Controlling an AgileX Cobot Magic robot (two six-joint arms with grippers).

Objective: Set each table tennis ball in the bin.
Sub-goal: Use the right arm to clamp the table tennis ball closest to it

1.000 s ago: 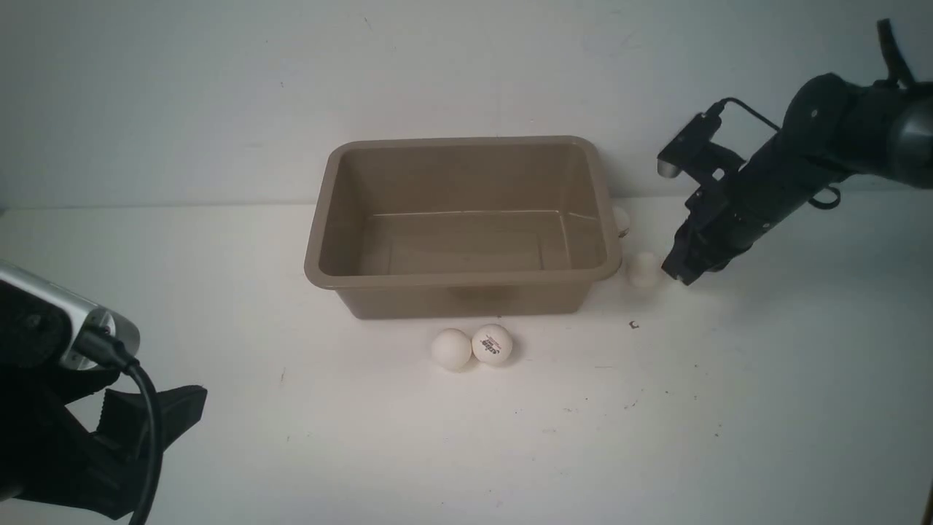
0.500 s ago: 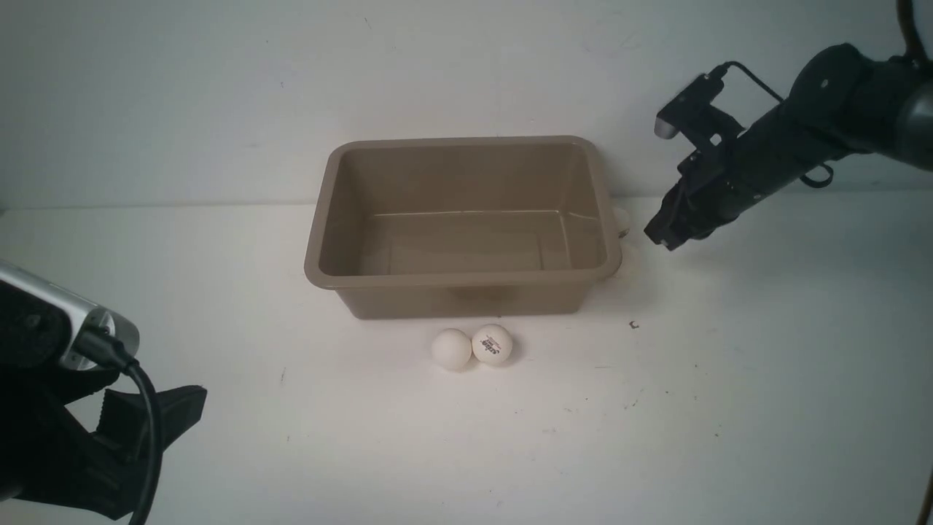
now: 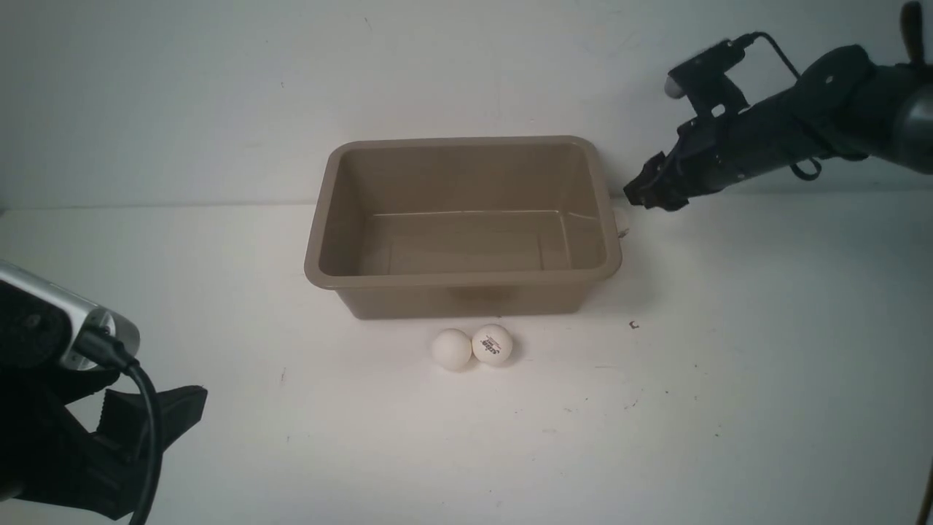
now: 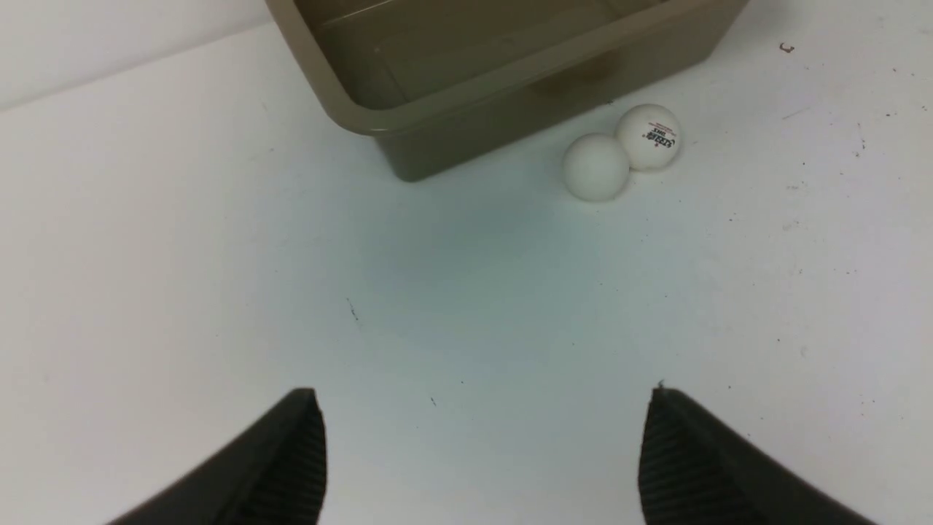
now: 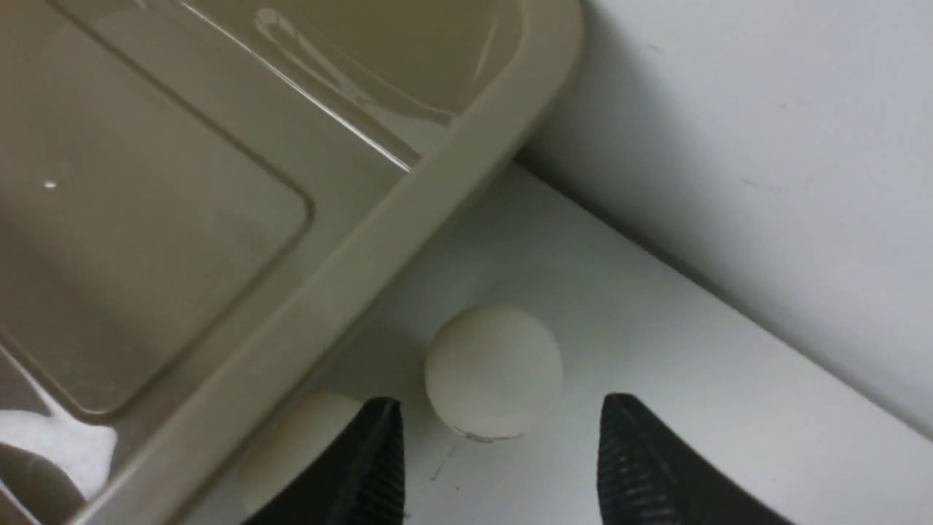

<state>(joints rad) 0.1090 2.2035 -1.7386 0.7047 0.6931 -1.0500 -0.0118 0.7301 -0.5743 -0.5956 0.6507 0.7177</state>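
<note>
Hanging wide apart with nothing between the black fingers (image 5: 364, 467), near a white ball (image 5: 494, 372) beside the big brown bin (image 5: 350, 270)

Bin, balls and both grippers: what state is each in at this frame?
Bin: upright, no ball visible inside.
Plain ball: on the table, touching the printed ball.
Printed ball: on the table, outside the bin.
Ball by the bin's right side: on the table, not gripped.
Left gripper: open, empty.
Right gripper: open, empty.
</note>
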